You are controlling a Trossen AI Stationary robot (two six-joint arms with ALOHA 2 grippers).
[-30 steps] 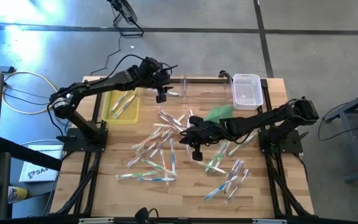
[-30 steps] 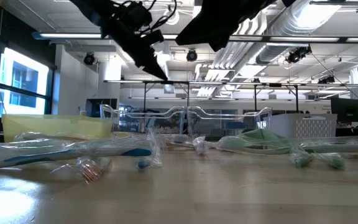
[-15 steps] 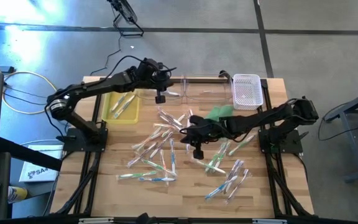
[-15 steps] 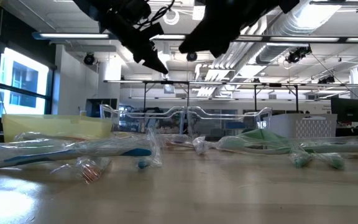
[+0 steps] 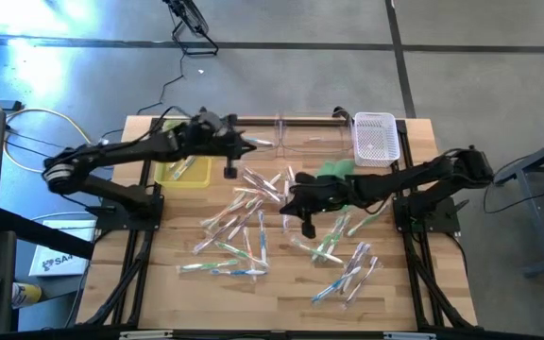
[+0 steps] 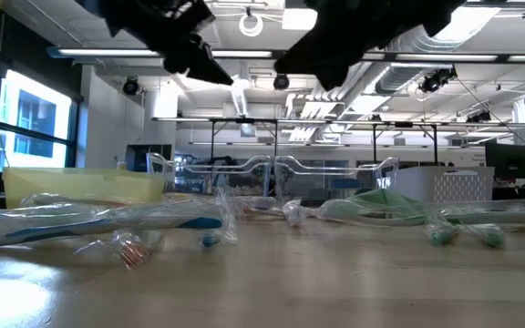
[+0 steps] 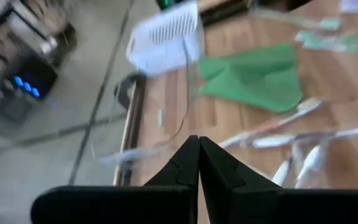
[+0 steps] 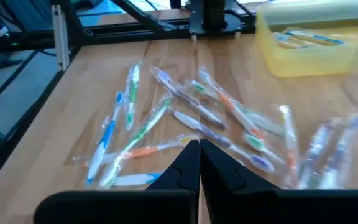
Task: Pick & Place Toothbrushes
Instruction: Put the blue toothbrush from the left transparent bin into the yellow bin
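Several wrapped toothbrushes (image 5: 253, 212) lie scattered flat on the wooden table (image 5: 159, 283); they also show in the right wrist view as toothbrushes (image 8: 197, 112). A few more lie in the yellow tray (image 5: 182, 170). My left gripper (image 5: 246, 144) hangs shut and empty in the air between the tray and the clear container (image 5: 314, 137); its fingers (image 7: 188, 162) are closed together. My right gripper (image 5: 284, 196) hovers shut and empty over the middle of the pile, its fingers (image 8: 188, 165) closed with nothing between them.
A white slotted basket (image 5: 376, 137) stands at the far right beside the clear container. A flat green cloth (image 5: 333, 173) lies in front of them, under the right arm. Bare wood shows along the near edge of the table.
My left gripper has moved a little toward the table's near edge, still between the yellow tray and the clear container, and has risen slightly. My right gripper has pulled back a little toward the table's right edge. The toothbrushes on the table have stayed put.
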